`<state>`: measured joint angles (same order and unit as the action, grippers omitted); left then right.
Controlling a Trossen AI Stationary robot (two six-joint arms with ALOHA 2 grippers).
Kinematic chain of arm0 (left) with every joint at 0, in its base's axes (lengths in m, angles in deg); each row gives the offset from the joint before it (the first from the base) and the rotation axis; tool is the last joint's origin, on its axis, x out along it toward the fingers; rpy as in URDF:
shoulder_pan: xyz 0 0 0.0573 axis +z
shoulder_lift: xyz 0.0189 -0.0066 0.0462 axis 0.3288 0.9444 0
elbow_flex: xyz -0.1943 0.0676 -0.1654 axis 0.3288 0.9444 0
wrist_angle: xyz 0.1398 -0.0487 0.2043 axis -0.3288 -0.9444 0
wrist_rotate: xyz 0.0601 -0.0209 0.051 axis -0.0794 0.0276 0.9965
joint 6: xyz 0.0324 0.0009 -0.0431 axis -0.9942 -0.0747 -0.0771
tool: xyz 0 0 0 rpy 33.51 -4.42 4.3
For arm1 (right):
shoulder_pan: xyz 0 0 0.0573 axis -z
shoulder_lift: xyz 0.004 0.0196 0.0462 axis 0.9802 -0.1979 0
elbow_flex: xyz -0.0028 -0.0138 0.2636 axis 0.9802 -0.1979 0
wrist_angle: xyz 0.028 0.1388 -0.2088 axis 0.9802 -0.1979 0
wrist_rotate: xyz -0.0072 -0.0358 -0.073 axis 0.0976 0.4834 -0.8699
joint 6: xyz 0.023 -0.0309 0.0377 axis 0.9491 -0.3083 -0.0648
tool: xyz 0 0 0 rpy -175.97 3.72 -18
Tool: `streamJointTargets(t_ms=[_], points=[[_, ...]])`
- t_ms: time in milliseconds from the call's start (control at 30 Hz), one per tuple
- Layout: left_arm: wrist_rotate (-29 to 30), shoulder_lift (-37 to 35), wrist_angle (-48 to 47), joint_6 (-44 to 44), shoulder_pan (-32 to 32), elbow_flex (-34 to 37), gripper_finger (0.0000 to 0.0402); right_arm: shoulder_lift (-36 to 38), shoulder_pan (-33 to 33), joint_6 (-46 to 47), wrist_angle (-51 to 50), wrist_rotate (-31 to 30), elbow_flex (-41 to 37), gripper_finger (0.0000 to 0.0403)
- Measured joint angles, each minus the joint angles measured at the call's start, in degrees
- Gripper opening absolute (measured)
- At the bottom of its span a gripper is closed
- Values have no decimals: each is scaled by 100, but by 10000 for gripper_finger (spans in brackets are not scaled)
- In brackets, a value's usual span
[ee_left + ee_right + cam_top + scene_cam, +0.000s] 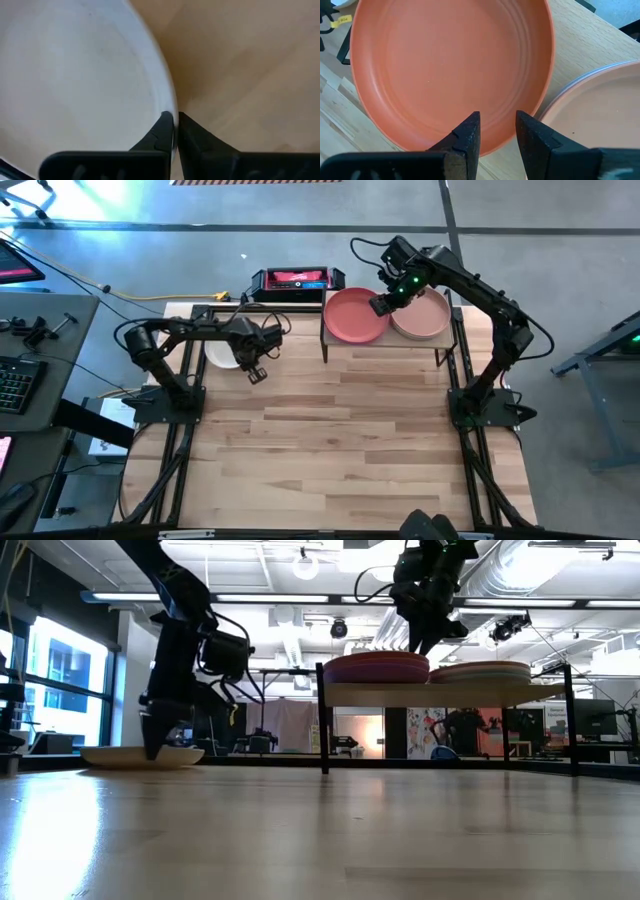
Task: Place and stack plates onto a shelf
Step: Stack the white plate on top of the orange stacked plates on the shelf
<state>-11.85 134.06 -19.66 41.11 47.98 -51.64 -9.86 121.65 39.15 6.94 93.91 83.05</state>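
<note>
A cream plate lies flat on the tabletop at the far left, also visible in the low view. My left gripper is shut on it, coming down at its right near side. The shelf stands at the far middle on thin black legs and carries two stacks of plates. A rust orange plate tops the left stack, and a pale pink one tops the right stack. My right gripper hangs open just above the rust plate's rim, between the two stacks. My left gripper pinches the cream plate's raised rim between its two fingers, one finger inside the plate and the other outside it. The fingers come from above, pointing steeply down. The plate rests on the table with its bottom down.
A black and red box sits behind the table's far edge, left of the shelf. Black frame rails run along the table's left and right sides by the arm bases. The near half of the wooden tabletop is bare wood.
</note>
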Motion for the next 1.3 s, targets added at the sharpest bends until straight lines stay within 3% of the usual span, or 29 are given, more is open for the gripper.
streamJointTargets(t_ms=[533, 767, 1300], points=[[289, -988, -614, -554, -537, 3, 1, 0, 1, 2, 181, -184, 0, 103], [833, -1457, -841, -1038, -873, -32, 1, 0, -17, 63, 179, -79, 0, 103], [2008, -1517, -1113, -2716, -1482, -1415, 0, 56, -683, 99, 175, -39, 0, 103]])
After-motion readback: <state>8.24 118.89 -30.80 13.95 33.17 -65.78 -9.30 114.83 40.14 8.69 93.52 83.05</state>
